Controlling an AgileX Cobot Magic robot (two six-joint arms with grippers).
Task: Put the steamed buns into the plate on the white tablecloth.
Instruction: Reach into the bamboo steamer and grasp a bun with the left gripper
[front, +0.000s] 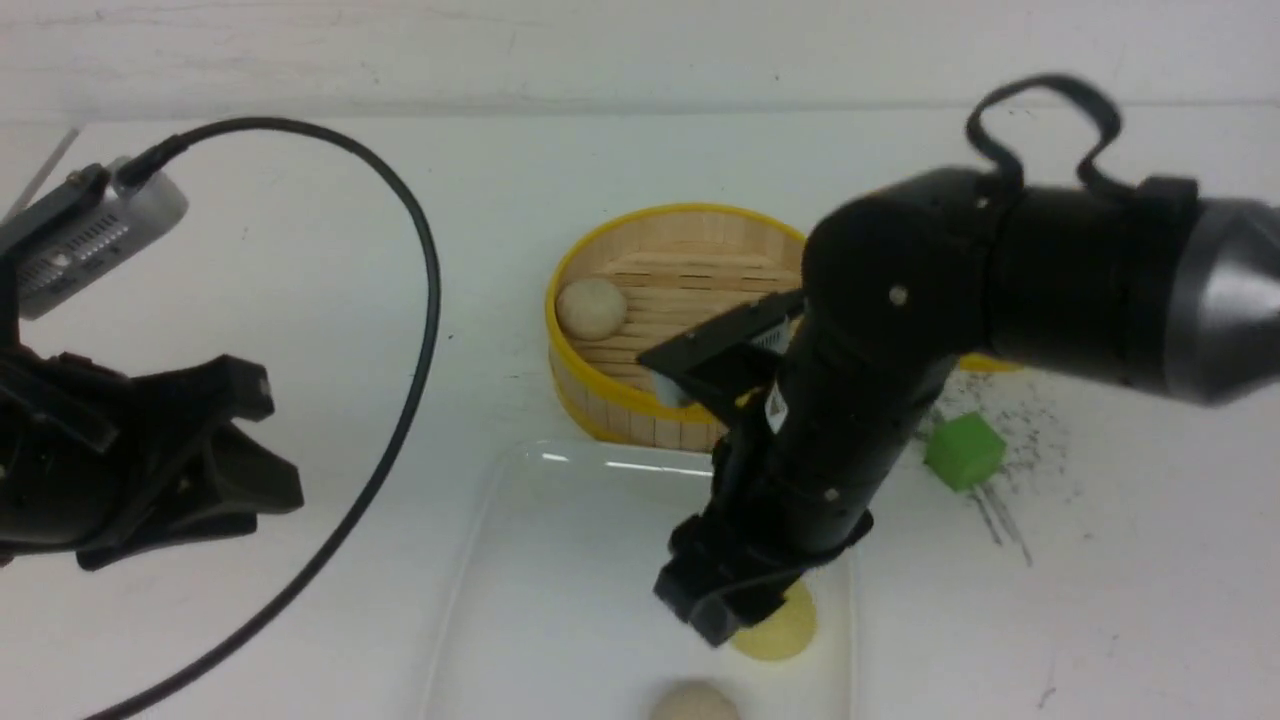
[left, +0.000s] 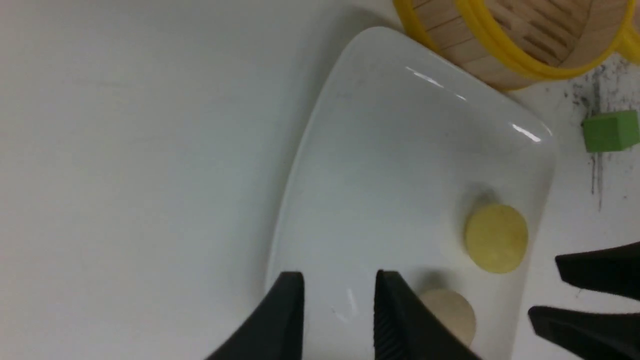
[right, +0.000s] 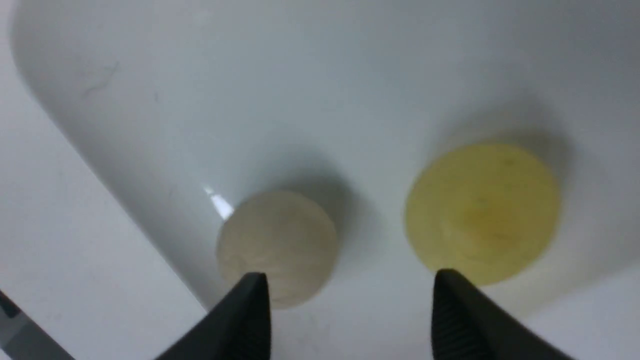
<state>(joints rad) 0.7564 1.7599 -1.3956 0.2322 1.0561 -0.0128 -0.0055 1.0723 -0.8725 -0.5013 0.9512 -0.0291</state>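
The white plate (front: 560, 560) lies on the white tablecloth (front: 300, 250) in front of the steamer. A pale yellow bun (front: 785, 632) and a beige bun (front: 695, 703) lie in the plate's near right part. A second beige bun (front: 590, 307) sits in the steamer. My right gripper (front: 720, 615) hovers over the plate beside the yellow bun, open and empty. In the right wrist view it (right: 350, 292) is above the gap between the beige bun (right: 277, 245) and the yellow bun (right: 482, 212). My left gripper (front: 265, 445) is open and empty, left of the plate (left: 390, 150).
The round yellow-rimmed bamboo steamer (front: 600, 410) stands just behind the plate. A green cube (front: 963, 450) sits to the right on dark scratch marks. A black cable (front: 420, 330) loops over the tablecloth on the left. The right gripper's fingers (left: 590, 270) show in the left wrist view.
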